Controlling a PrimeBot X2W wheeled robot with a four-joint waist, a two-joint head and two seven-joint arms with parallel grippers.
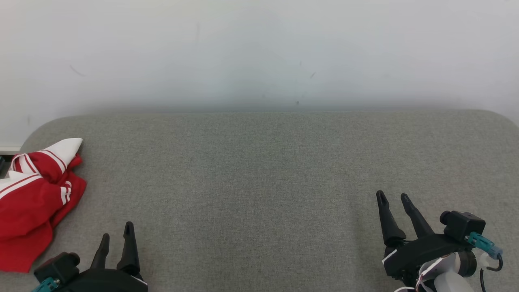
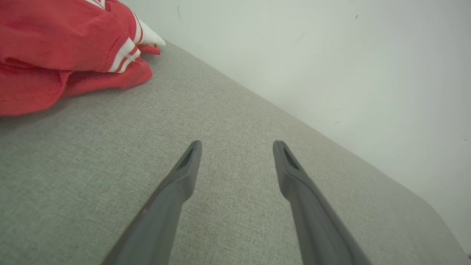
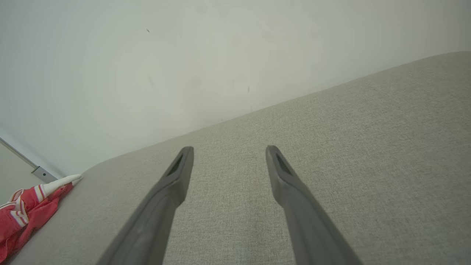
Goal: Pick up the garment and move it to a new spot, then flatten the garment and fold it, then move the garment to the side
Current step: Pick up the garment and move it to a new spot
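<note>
A red garment [image 1: 34, 198] with white stripes lies crumpled at the far left edge of the grey fabric surface [image 1: 259, 182]. It also appears at the upper left of the left wrist view as the garment [image 2: 55, 48] and at the lower left of the right wrist view as the garment [image 3: 22, 213]. My left gripper [image 1: 117, 231] stands open near the front left, just right of the garment and apart from it, nothing between its fingers. Far off at the front right, my right gripper [image 1: 393, 196] is open and holds nothing.
A pale wall [image 1: 259, 52] rises directly behind the surface's back edge. The surface has rounded back corners. At the far left, beyond the garment, a dark object [image 1: 2, 164] sits at the picture's edge.
</note>
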